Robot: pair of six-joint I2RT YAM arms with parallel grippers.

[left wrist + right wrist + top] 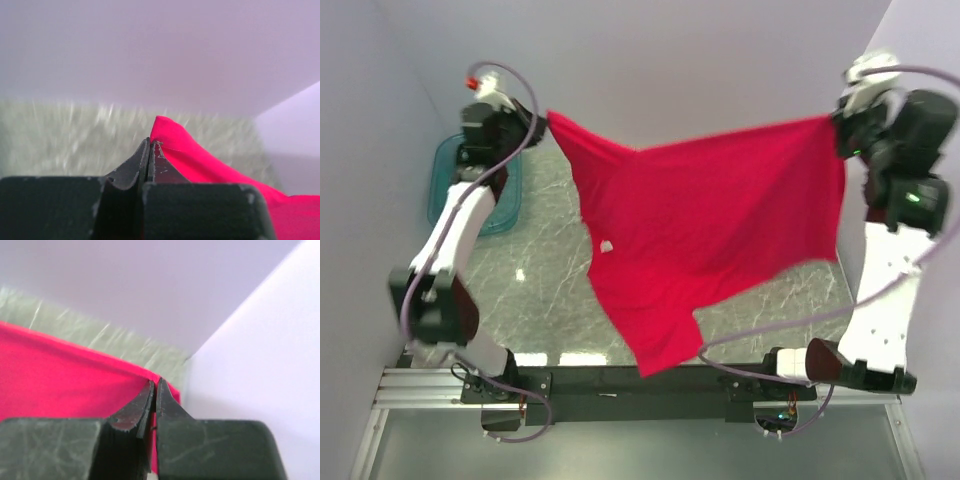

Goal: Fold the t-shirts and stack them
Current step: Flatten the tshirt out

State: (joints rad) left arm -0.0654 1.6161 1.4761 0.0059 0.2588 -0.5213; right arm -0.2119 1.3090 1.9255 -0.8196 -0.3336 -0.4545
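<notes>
A bright red t-shirt (710,230) hangs stretched in the air between my two grippers, above the marble table. Its small white neck label (606,246) shows near the left side, and a sleeve droops toward the near edge. My left gripper (542,120) is shut on the shirt's left corner; in the left wrist view the cloth (210,165) comes out of the closed gripper (151,143). My right gripper (837,122) is shut on the shirt's right corner; in the right wrist view the cloth (60,380) is pinched in the gripper (155,382).
A translucent teal tub (444,185) stands at the far left of the table (550,270), partly under the left arm. Pale walls close in on the left, back and right. A black rail (620,380) runs along the near edge.
</notes>
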